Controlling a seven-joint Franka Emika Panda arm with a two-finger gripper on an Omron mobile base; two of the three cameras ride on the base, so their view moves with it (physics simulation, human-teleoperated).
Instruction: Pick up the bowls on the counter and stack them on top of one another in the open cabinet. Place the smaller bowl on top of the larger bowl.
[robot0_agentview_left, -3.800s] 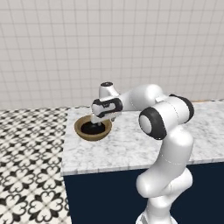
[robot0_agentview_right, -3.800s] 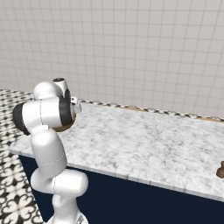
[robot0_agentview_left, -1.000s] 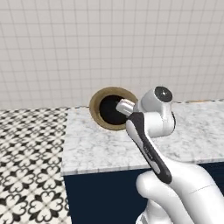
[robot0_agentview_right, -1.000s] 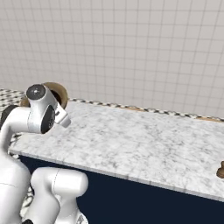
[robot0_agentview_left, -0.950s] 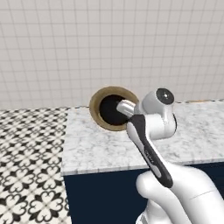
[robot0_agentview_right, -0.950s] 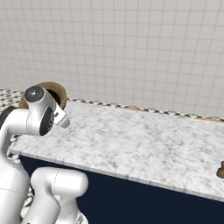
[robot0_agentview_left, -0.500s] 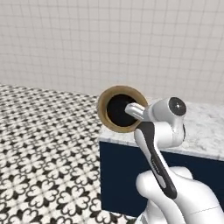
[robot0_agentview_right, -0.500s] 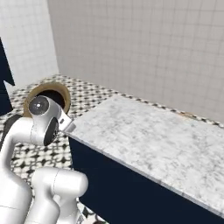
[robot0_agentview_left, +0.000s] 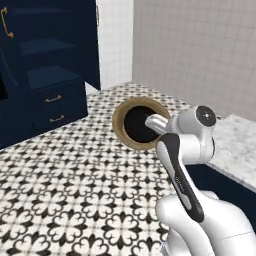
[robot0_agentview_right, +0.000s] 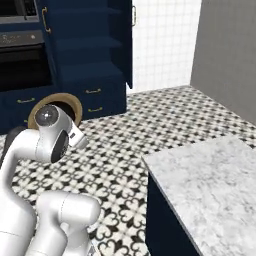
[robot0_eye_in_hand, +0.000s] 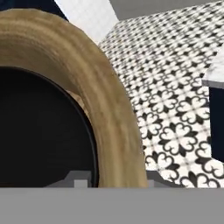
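My gripper (robot0_agentview_left: 151, 122) is shut on the thick rim of the larger bowl (robot0_agentview_left: 118, 114), the light brown wooden one, and holds it in the air tipped on its side. The smaller bowl (robot0_agentview_left: 134, 125), glossy black, sits nested inside it. In the hand view the wooden rim (robot0_eye_in_hand: 111, 103) runs between the fingertips, with the black bowl (robot0_eye_in_hand: 39, 131) to its left. From the right base view the wooden bowl (robot0_agentview_right: 65, 98) peeks out behind the arm's wrist. The open cabinet (robot0_agentview_left: 47, 75), dark navy with shelves, stands across the floor, far from the gripper. The counter (robot0_agentview_right: 210, 185) lies to the right.
Patterned black-and-white floor tiles (robot0_agentview_left: 65, 180) stretch between me and the cabinet. A black oven (robot0_agentview_right: 20, 62) stands left of the cabinet shelves (robot0_agentview_right: 85, 50). Two drawers with brass handles (robot0_agentview_left: 55, 107) sit below the shelves. The navy counter front (robot0_agentview_right: 160, 220) is close on the right.
The whole picture has swung left from the counter and wall to the floor and navy cabinet, so the camera has moved. The gripper still holds the nested bowls, tilted.
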